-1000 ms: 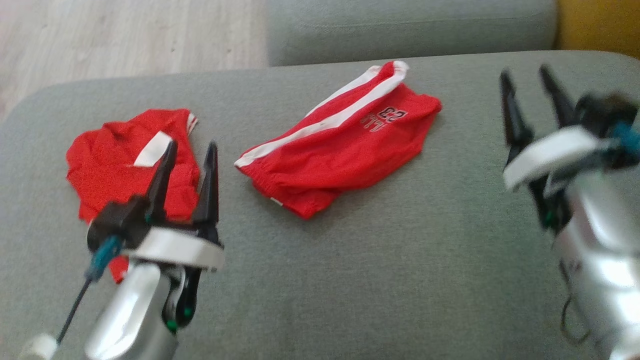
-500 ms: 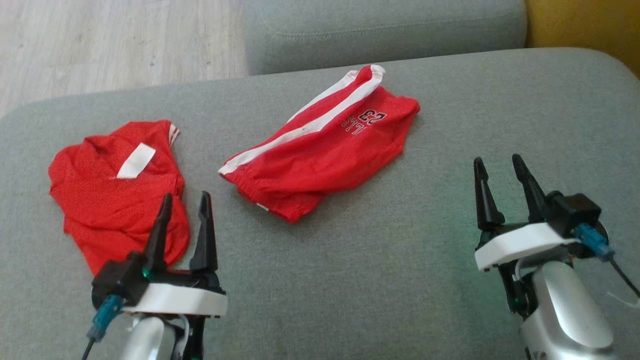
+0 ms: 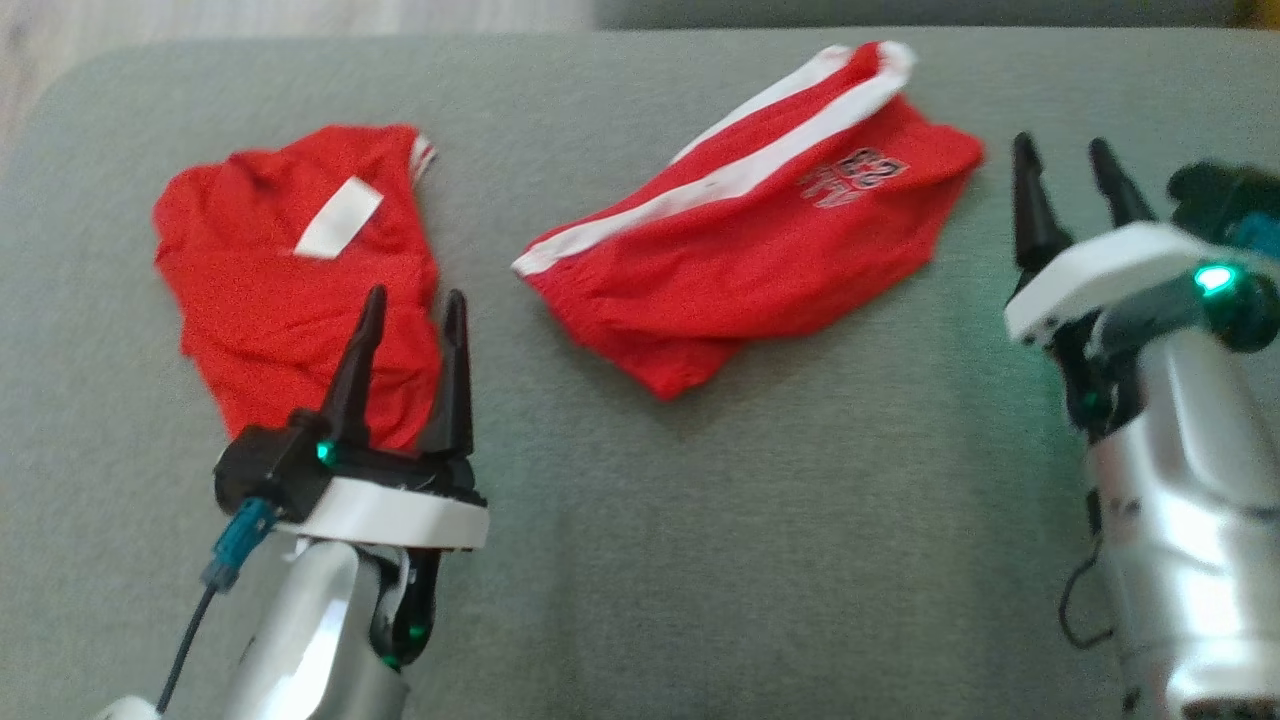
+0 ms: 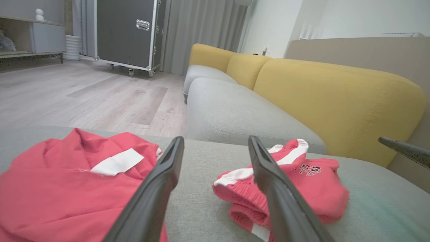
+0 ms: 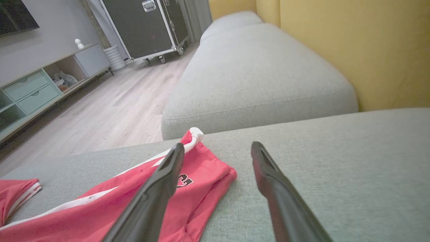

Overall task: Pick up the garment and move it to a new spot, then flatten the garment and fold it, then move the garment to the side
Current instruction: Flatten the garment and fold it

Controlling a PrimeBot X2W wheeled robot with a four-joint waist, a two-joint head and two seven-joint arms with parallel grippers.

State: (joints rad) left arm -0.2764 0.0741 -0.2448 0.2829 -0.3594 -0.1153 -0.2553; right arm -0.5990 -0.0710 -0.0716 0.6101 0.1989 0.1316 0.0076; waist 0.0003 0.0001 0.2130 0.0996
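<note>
Red shorts (image 3: 760,250) on grey sofa cushion (image 3: 700,520) beside red shirt (image 3: 270,290); left gripper (image 3: 415,293) and right gripper (image 3: 1059,143) both with fingers apart, empty.

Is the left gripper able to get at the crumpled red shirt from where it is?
Probably yes: the left gripper, open, hovers at the near edge of the shirt, and nothing lies between them.

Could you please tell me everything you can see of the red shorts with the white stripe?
The red shorts look like thin sports fabric, with a white stripe along one side, a gathered waistband at the near left end and blurred dark print near the far end. They lie loosely doubled over and slanted on the grey cushion, apart from the other red garment. Nothing else touches them.
</note>
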